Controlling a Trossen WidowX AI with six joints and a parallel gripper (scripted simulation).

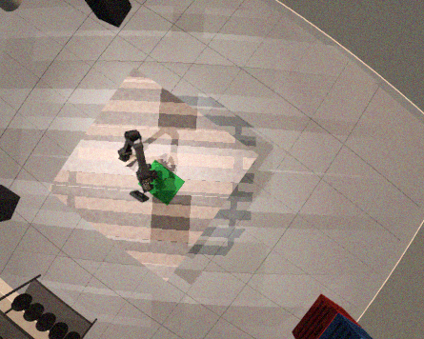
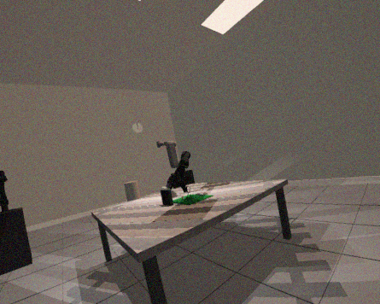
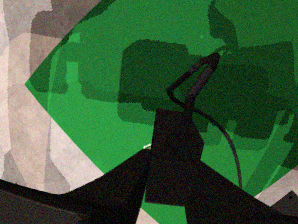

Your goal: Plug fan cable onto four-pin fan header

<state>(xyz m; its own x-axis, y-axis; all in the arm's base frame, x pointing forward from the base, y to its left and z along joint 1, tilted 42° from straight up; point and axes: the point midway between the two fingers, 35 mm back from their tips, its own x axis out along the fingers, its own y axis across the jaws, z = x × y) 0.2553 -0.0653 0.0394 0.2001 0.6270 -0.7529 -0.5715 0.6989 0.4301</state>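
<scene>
The green board (image 1: pixel 171 185) (image 2: pixel 197 199) (image 3: pixel 90 120) lies flat on the table. My gripper (image 1: pixel 148 186) (image 2: pixel 185 190) (image 3: pixel 166 159) is over the board's edge area, shut on the fan cable's black plug (image 3: pixel 175 140). The black cable (image 3: pixel 202 82) runs from the plug over the board, with a thin loop curving to the right. A small pale sliver of the four-pin header (image 3: pixel 147 146) shows just left of the plug in the wrist view. The rest of the header is hidden behind the plug and finger. I cannot tell the plug's height above it.
A small black block (image 1: pixel 139 195) (image 2: pixel 166 197) stands on the table just beside the board. The table edge (image 2: pixel 213 222) shows in the exterior view. Striped shadows fall across the table and board, and dark shadows cover much of the board in the wrist view.
</scene>
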